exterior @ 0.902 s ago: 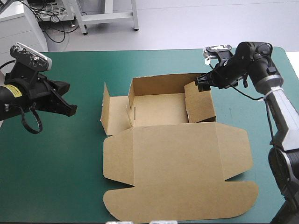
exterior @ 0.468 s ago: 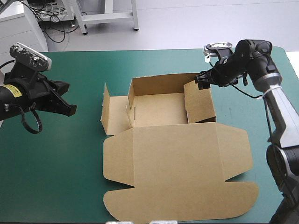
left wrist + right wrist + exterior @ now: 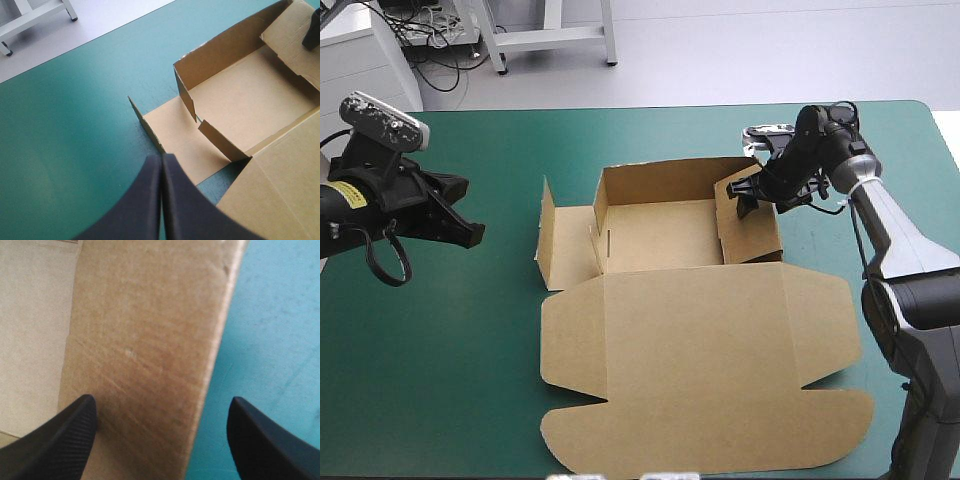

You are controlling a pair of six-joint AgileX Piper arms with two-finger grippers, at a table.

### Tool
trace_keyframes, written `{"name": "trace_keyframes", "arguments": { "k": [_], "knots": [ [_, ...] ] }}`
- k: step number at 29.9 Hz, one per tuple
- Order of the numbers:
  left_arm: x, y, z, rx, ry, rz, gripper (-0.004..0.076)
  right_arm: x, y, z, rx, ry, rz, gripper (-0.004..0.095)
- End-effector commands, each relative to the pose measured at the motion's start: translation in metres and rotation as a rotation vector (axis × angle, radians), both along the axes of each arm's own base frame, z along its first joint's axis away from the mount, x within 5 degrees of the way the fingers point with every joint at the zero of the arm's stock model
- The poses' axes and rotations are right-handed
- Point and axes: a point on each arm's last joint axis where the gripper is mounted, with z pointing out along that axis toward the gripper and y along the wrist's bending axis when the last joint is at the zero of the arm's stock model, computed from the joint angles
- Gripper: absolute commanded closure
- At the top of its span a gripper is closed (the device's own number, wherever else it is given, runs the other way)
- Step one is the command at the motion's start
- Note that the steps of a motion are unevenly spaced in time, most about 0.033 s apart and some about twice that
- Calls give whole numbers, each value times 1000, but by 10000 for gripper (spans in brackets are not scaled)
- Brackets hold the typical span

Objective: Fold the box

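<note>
Nearest to you, the lid [image 3: 700,360] of the brown box [image 3: 660,235] lies flat on the teal-green table [image 3: 440,350]. I think it is left down so the walls can be made first. Behind it, in the middle of the table, the far wall is up, but the left side panel [image 3: 570,245] is not yet raised. Your left pincer [image 3: 472,236] hovers left of the box, well apart from it. Its black fingers are pressed together on nothing, and it seems to be waiting for that panel. Farther off, your right pincer [image 3: 745,198] is spread wide and has hold of nothing. The right wall [image 3: 752,225] stands between its fingers, one inside the tray and one outside, probably to steady or tuck this wall.
</note>
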Motion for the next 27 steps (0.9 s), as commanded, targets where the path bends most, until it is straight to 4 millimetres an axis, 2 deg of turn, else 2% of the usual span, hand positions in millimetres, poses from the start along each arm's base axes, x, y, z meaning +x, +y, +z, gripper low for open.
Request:
{"name": "trace_keyframes", "arguments": {
  "k": [1,13,21,27],
  "knots": [
    [-6,0,13,-51,-88,2,737,-5,-1,29,23,-97,-4,308],
    [-6,0,13,-48,-85,3,756,2,0,15,21,-69,-3,598],
    [-6,0,13,-46,-85,4,756,0,1,14,24,-46,-1,916],
    [-6,0,13,-46,-85,4,756,-2,1,17,34,-43,0,931]
  ]
}}
